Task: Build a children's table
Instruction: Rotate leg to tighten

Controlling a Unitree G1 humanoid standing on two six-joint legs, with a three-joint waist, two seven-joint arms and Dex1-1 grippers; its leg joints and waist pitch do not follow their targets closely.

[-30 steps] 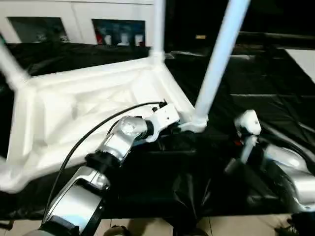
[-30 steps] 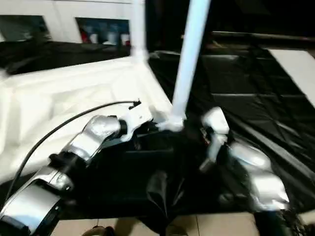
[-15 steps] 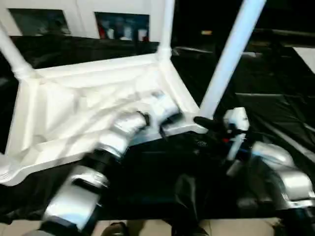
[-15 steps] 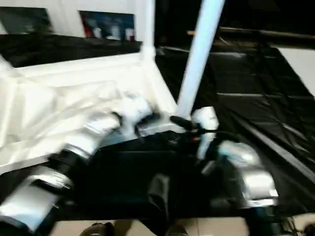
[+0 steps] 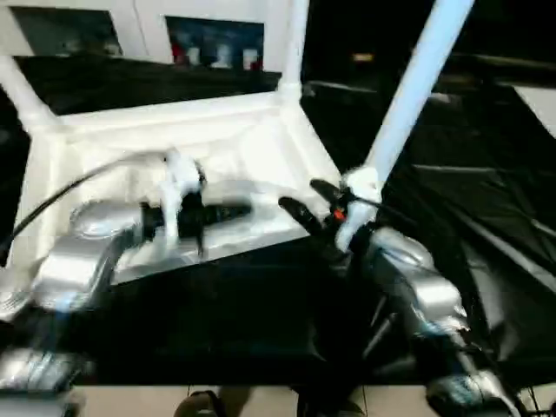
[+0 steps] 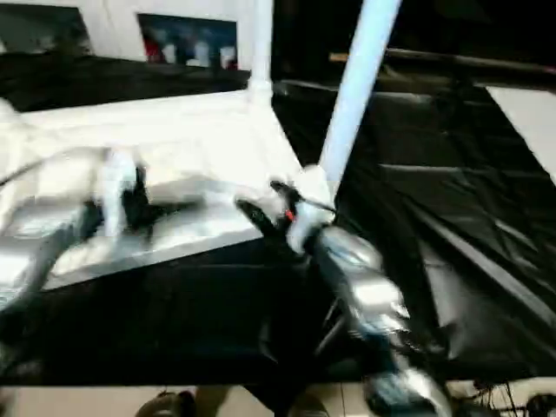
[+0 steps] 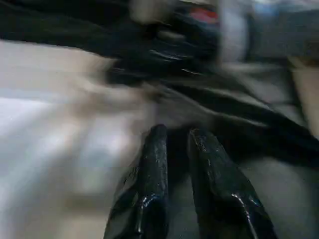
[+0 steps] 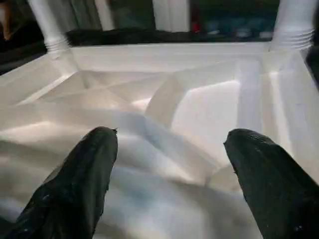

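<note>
The tabletop [image 5: 217, 139] lies upside down at upper left, legs [image 5: 415, 87] standing up from its sockets — ready for fitting. The right gripper [image 5: 304, 201], wide open and empty, faces its near rim; the left gripper [image 7: 174, 144] — nearly closed — holds nothing.

Lab: black-draped bench [image 5: 486, 200], white cabinets [image 5: 148, 26].

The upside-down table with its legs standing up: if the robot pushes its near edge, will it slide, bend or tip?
The tabletop is ribbed moulded plastic, so probably stiff and light. It lies flat on black sheeting, so it would likely slide, perhaps bunching it. The tall legs could sway, but the broad base makes tipping unlikely.
</note>
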